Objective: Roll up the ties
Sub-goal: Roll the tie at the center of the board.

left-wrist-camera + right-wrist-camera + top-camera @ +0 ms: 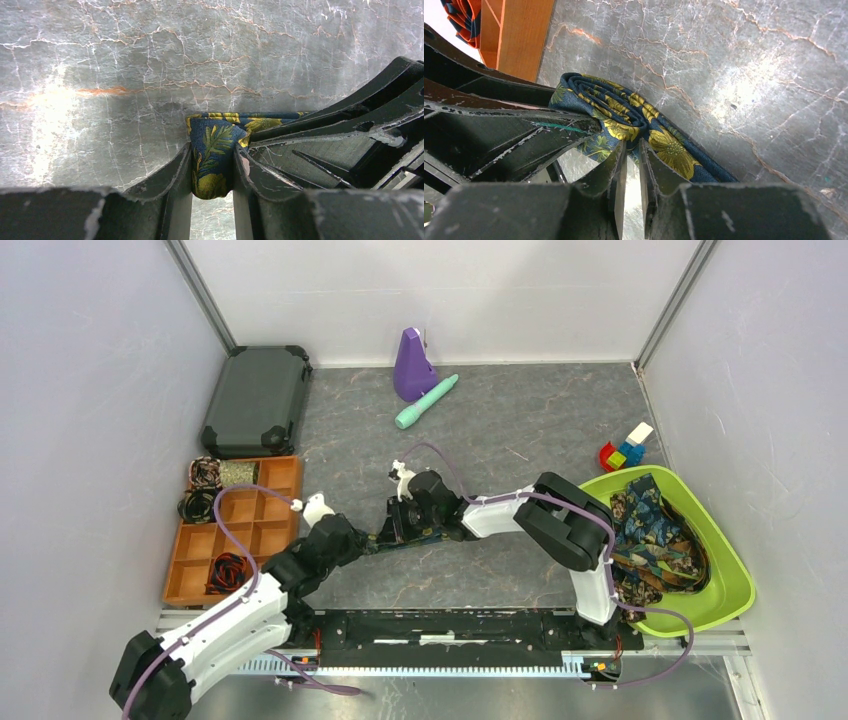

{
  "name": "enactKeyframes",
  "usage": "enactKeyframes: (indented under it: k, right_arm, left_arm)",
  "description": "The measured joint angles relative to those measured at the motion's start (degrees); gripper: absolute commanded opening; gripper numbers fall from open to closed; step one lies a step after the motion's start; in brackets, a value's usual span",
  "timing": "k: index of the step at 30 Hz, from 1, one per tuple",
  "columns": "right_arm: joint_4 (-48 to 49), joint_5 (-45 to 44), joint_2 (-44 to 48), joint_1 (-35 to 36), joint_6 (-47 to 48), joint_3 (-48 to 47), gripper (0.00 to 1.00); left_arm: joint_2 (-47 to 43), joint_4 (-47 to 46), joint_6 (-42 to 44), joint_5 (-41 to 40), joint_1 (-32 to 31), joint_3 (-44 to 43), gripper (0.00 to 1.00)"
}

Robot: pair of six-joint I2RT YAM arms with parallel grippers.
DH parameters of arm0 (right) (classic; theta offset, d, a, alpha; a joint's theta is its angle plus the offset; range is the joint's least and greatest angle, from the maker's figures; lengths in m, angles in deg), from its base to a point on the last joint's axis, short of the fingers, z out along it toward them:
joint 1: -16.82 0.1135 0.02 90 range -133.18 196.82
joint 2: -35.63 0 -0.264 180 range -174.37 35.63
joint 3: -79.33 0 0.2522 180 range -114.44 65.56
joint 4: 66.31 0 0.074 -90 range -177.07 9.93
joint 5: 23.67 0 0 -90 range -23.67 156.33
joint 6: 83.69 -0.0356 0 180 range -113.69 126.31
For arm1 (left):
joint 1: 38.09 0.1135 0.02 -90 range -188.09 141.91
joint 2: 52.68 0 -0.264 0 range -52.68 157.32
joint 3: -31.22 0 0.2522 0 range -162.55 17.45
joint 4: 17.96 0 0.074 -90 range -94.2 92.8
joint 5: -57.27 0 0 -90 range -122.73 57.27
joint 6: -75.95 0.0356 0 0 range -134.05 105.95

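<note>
1. Left end effector [213, 152] is pinching the tie [220, 132]: navy with yellow leaves, a fold squeezed right between its two fingers.
2. The tie lies mid-table [150, 60], between the two arms. From above it's only a dark sliver, mostly hidden under the wrists.
3. In the right wrist view, one end is wound into a coil on the table. The rest runs off as a flat strip, cut off behind the camera's own fingers.
4. Right end effector [630, 152] has its fingers almost pressed together, with a thin slit showing and the tips right at the tie's edge. Whether any fabric is caught in there, I can't tell.
5. The left end effector's black fingers cover one side of the coil in that view.
6. The tray [272, 540] at the left holds rolled ties [228, 573]. The right wrist catches only its corner and one cropped red-black roll.
7. The bin [735, 585] at the right holds loose ties [650, 530], partly behind the right arm.
</note>
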Motion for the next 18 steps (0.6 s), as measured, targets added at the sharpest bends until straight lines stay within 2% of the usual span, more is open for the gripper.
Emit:
enactKeyframes:
  k: [18]
  right_arm:
    - [-1.4,0.0,0.9,0.0,2.7,-1.1,0.24]
  left_arm:
    - [3.8,4.6,2.6,-3.4,-0.2,-4.2,0.09]
